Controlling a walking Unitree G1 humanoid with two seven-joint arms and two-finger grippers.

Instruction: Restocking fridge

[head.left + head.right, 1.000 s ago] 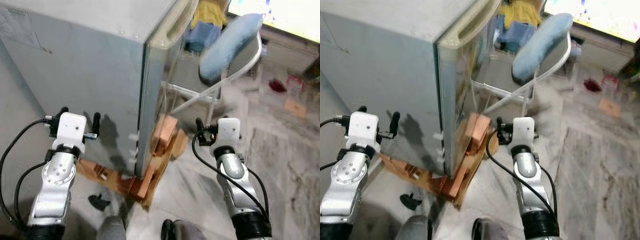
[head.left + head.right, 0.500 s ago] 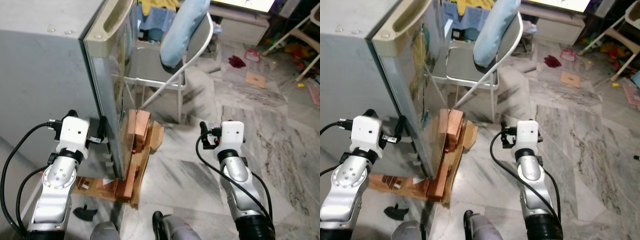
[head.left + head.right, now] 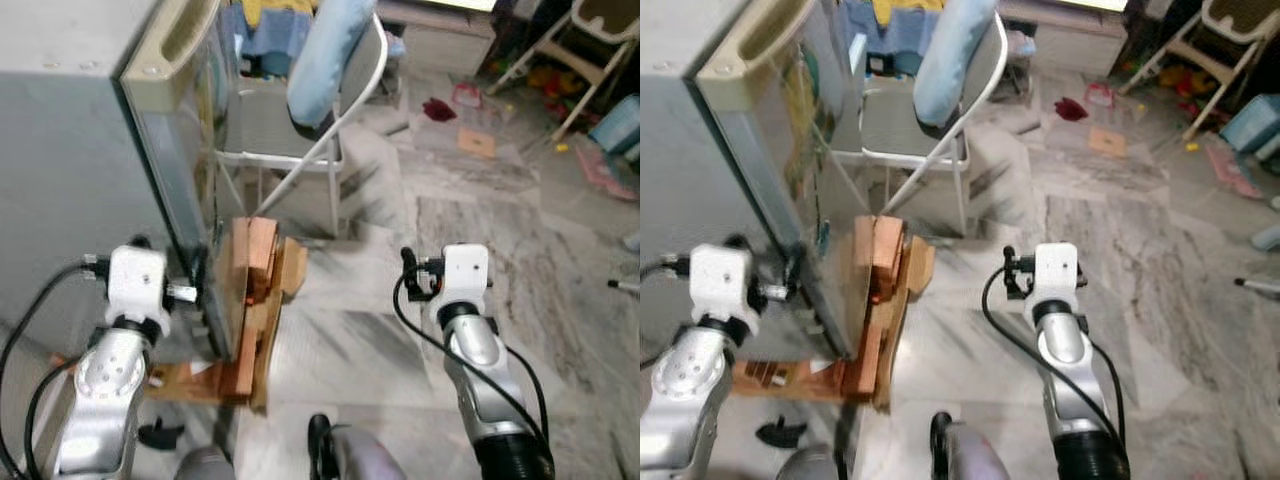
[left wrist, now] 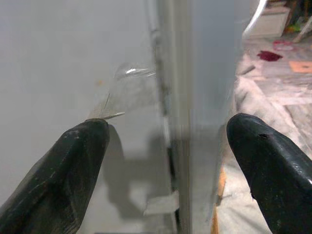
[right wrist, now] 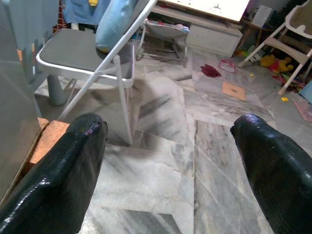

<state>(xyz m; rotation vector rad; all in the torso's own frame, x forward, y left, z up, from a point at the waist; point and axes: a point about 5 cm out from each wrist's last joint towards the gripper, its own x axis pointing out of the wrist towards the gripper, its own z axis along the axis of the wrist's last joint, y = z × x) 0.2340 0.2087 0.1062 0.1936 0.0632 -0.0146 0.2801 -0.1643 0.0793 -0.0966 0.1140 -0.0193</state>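
Left wrist view: left pincer [image 4: 165,161] spread, straddling fridge [image 4: 97,73] corner.

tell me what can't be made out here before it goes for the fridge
- Fridge inside: door shut in both eye views, contents hidden.
- Fridge top: cut off by the upper edge of the eye views.
- Door stickers: blurred and seen edge-on, unreadable.
- Small black thing on the floor: too small to identify.
- Chair seat back: covered by a blue cushion.
- Left gripper and right gripper are open and empty; no stock items can be made out.
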